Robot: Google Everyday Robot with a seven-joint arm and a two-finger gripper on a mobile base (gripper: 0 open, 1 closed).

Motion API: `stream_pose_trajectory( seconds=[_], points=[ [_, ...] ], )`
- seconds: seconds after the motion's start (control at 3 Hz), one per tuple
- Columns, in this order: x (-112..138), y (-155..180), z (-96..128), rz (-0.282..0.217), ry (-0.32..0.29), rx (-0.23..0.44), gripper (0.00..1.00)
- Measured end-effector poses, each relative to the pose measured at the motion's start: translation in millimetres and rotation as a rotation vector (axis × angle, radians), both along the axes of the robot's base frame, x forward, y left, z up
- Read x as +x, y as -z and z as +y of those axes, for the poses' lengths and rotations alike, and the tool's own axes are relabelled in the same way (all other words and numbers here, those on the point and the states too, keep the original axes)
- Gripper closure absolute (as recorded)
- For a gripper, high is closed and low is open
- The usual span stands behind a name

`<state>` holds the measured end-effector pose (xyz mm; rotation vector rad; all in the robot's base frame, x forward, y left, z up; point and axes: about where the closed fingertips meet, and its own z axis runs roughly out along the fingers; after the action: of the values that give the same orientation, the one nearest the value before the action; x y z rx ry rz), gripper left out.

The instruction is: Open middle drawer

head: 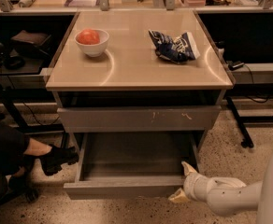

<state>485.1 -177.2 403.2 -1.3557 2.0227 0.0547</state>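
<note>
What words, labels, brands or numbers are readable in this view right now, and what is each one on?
None can be quoted.
Blue bag on the cabinet top: white print, too blurred to read.
White bowl: no text.
Middle drawer, pulled out: plain front, no label.
Scratched front above it: pale marks only, no letters.
Gripper, at the middle drawer's right front corner: no marking seen.

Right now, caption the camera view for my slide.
Middle drawer pulled out, gripper at its front right corner.

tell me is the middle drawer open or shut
Open: the middle drawer is pulled well out, its grey inside showing. The tool sits at its front right corner.
</note>
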Motion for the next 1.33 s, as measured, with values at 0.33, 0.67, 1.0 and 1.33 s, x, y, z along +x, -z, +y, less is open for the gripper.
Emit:
stream_pose_trajectory(
  seconds=[0.33, 0.67, 1.0, 1.33],
  points=[
    [0.0, 0.0, 0.0, 0.000, 0.000, 0.000, 0.42],
    [0.0, 0.0, 0.0, 0.000, 0.000, 0.000, 0.65],
    [-0.2, 0.2, 0.1, 0.000, 0.000, 0.000, 0.88],
    [-0.8, 0.8, 0.3, 0.001, 0.000, 0.001, 1.00]
  ],
)
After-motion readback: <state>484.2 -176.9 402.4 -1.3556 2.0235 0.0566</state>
